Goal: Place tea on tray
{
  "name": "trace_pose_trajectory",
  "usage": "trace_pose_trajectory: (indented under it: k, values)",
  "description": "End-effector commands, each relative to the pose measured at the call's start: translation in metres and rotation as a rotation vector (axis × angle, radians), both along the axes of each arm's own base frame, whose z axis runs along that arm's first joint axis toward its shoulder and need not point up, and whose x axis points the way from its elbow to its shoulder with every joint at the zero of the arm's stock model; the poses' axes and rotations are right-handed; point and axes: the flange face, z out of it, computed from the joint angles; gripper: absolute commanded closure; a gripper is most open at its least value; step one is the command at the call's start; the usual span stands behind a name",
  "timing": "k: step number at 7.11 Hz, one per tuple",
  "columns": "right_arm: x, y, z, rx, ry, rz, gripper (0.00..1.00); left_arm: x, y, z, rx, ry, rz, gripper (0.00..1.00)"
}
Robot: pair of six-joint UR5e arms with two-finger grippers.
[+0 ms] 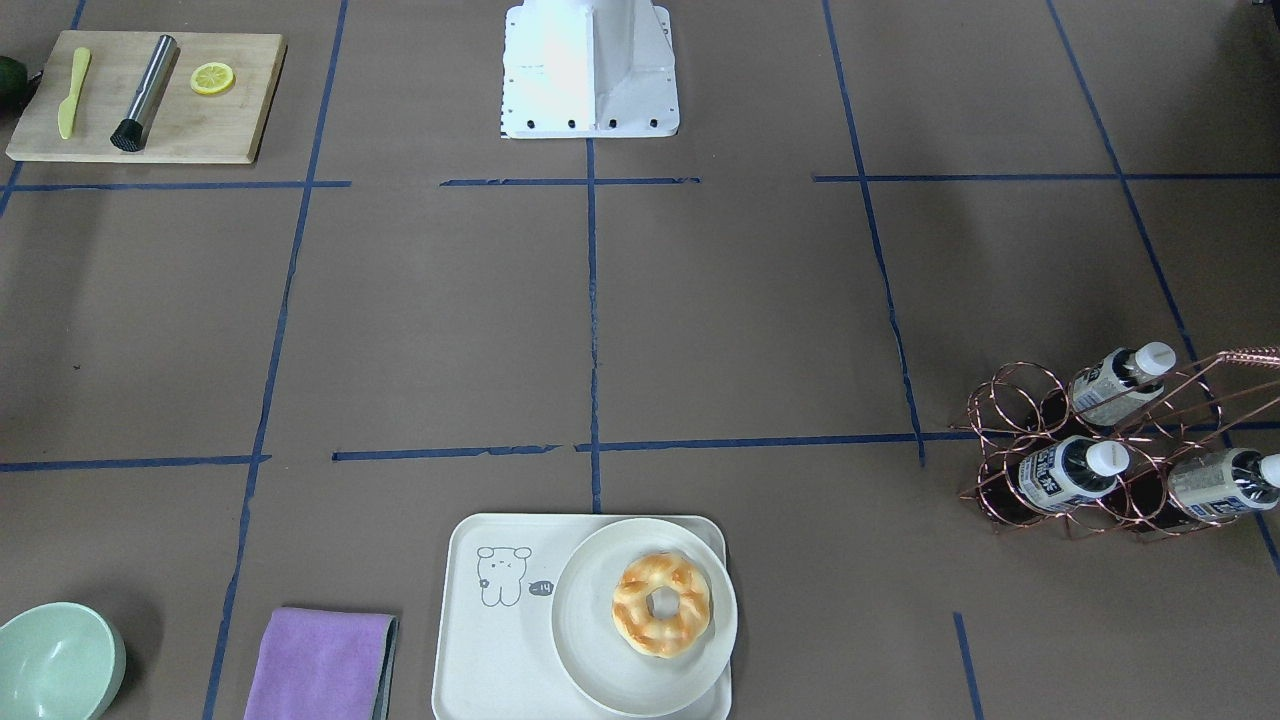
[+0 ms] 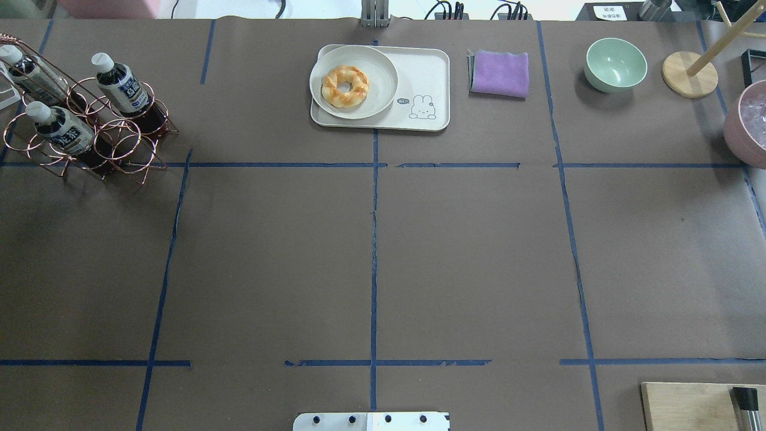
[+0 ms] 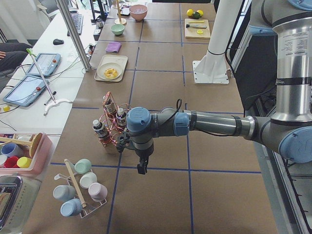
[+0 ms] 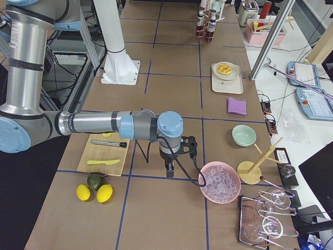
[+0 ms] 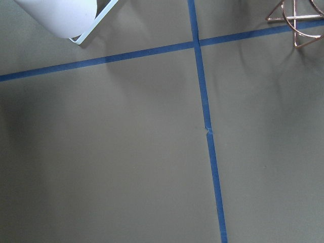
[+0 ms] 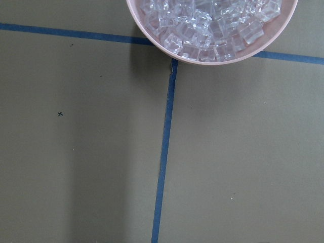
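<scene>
3 small clear plastic white-capped tea bottles point(image 2: 119, 81) of dark brown liquid sit upright in a copper wire rack point(image 2: 122, 139) at the desk point(image 2: 269, 251) far-left, caps up. Left hand point(image 3: 141, 168) hangs near rack, nearer arm; opening cannot tell, nothing seen held. Cream-white rectangular bear tray point(image 2: 422, 72) far-centre, well right of rack. Right hand point(image 4: 170, 169) far off; opening cannot tell.

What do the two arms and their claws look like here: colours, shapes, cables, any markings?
The left arm and right arm are silver-grey tubes with rounded light-blue joint caps and dark bands. The left claw and right claw are small and black. A thin black cable loops from each wrist. No markings are legible.
</scene>
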Motion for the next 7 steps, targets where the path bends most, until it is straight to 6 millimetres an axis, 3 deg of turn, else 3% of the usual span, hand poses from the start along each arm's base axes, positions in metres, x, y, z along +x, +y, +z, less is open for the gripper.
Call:
trace_pose_trajectory:
  k: [1, 4, 6, 7]
  values:
    - [0.000, 0.000, 0.000, 0.000, 0.000, 0.000, 0.00, 0.000, 0.000, -0.001, 0.007, 0.000, 0.003, 0.00]
    - [0.000, 0.000, -0.001, 0.001, -0.006, 0.000, 0.00, -0.002, -0.006, -0.017, 0.038, -0.027, 0.002, 0.00]
    - [0.000, 0.000, -0.001, 0.001, -0.006, 0.000, 0.00, -0.002, -0.013, -0.045, 0.135, -0.035, 0.000, 0.00]
    - [0.000, 0.000, -0.001, 0.003, -0.006, 0.000, 0.00, -0.003, -0.024, -0.046, 0.195, -0.036, -0.002, 0.00]
